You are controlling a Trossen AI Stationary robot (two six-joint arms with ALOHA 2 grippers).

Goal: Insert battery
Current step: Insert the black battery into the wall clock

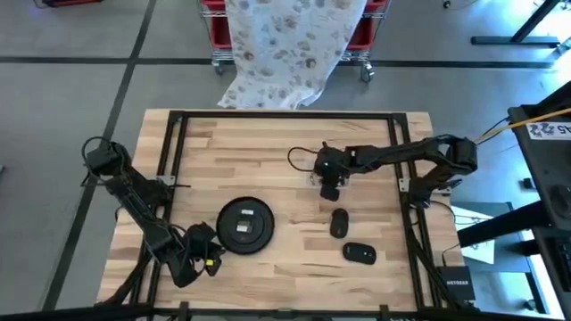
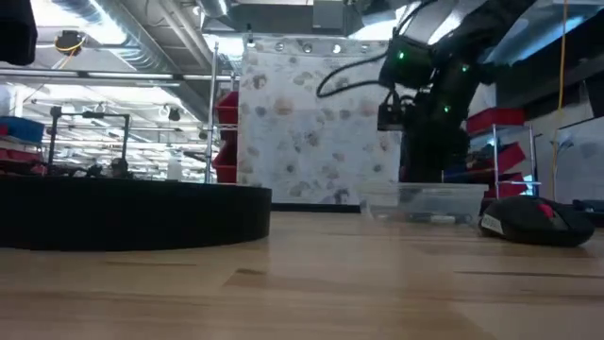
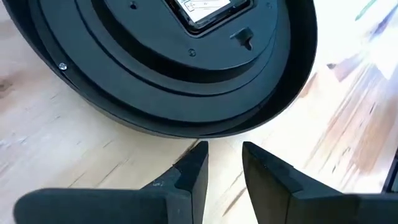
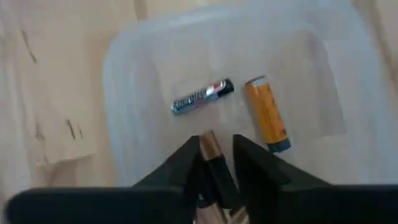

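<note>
Right gripper (image 4: 216, 163) hung over a clear plastic tray (image 4: 134, 68), fingers open and empty, at least four batteries (image 4: 202, 97) lay inside, left gripper (image 3: 224, 167) narrowly parted beside the black clock (image 3: 186, 68) on the table (image 1: 285, 152).

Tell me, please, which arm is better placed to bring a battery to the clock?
The right: its gripper is open just above the batteries in the clear tray, while the left gripper is empty beside the clock.

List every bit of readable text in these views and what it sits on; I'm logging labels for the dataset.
None can be read.
White label on the black round clock: print too blurred.
Silver-black battery in the clear plastic tray: brand lettering blurred.
Orange battery: no text visible.
Paper beside the table: dark marks, illegible.
</note>
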